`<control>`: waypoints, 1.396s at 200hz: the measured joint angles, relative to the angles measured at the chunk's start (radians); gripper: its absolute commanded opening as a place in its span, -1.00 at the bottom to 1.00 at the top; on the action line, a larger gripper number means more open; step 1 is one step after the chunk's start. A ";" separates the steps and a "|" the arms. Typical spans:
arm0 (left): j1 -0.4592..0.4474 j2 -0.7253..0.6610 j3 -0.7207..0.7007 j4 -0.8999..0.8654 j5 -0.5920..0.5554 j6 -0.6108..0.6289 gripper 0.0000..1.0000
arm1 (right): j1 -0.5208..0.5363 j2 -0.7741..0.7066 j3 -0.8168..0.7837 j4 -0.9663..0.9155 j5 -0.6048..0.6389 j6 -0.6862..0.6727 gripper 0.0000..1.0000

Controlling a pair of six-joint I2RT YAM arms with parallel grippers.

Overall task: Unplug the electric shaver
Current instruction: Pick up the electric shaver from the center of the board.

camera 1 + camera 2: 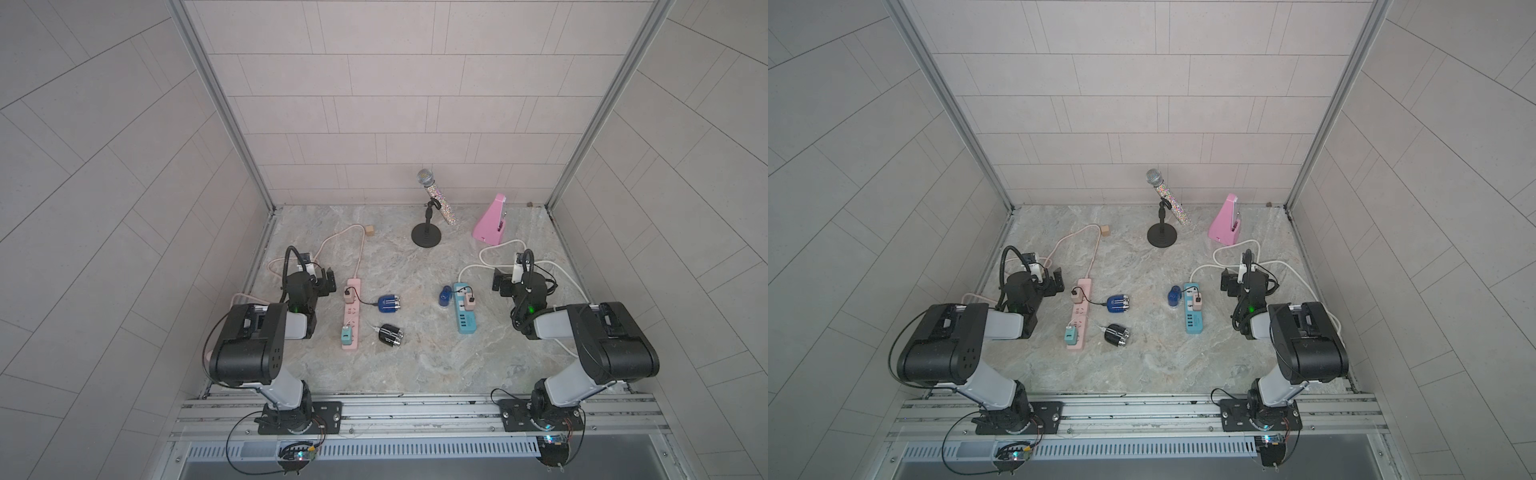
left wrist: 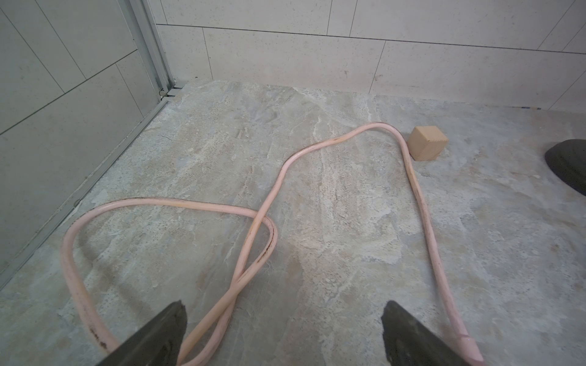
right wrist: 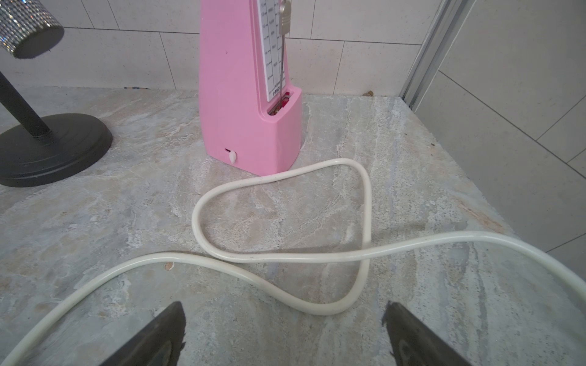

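Top views, both: two shavers lie on the marble tabletop [image 1: 415, 365], just right of the pink power strip [image 1: 351, 318].

- Blue shaver [image 1: 388, 304] lies on its side beside the strip's far half. A thin black cable [image 1: 365, 302] runs from it to a beige adapter [image 1: 349, 295] seated in the strip.
- Black shaver [image 1: 390, 335] lies beside the strip's near half. Its short lead points at a teal adapter [image 1: 345, 336] plugged in near the strip's near end. Too small to tell whether that lead is connected.
- Farther right of the pink strip, a small blue device [image 1: 444, 296] stands just beside a blue power strip [image 1: 464, 309].

Grippers:
- Left gripper [image 2: 282, 317] hovers left of the pink strip, level with its far end. Its jaws are spread wide and hold nothing. The left wrist view shows the strip's pink cord [image 2: 269, 202] looping on the marble beneath.
- Right gripper [image 3: 283, 313] sits well right of the pink strip, past the blue one. Its jaws are also wide apart and empty, above a white cord [image 3: 285, 253].

Surroundings: a wooden cube [image 2: 428, 142] sits beyond the pink strip's far end, just beside the pink cord. A glittery microphone [image 1: 436, 195] on a black stand [image 1: 427, 235] and a pink metronome [image 1: 490, 222] stand farther back and right of the strip, near the rear wall.
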 measured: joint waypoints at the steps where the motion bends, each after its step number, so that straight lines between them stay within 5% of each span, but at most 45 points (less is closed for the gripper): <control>1: 0.000 0.000 0.000 0.000 0.000 0.000 1.00 | 0.000 0.000 0.000 0.000 0.000 0.000 0.99; 238: -0.004 0.000 0.000 0.000 -0.007 0.002 1.00 | 0.000 -0.002 0.000 -0.001 -0.002 -0.001 0.99; 279: -0.013 -0.091 0.013 -0.115 -0.025 0.004 1.00 | 0.012 -0.132 0.066 -0.197 0.021 -0.007 0.99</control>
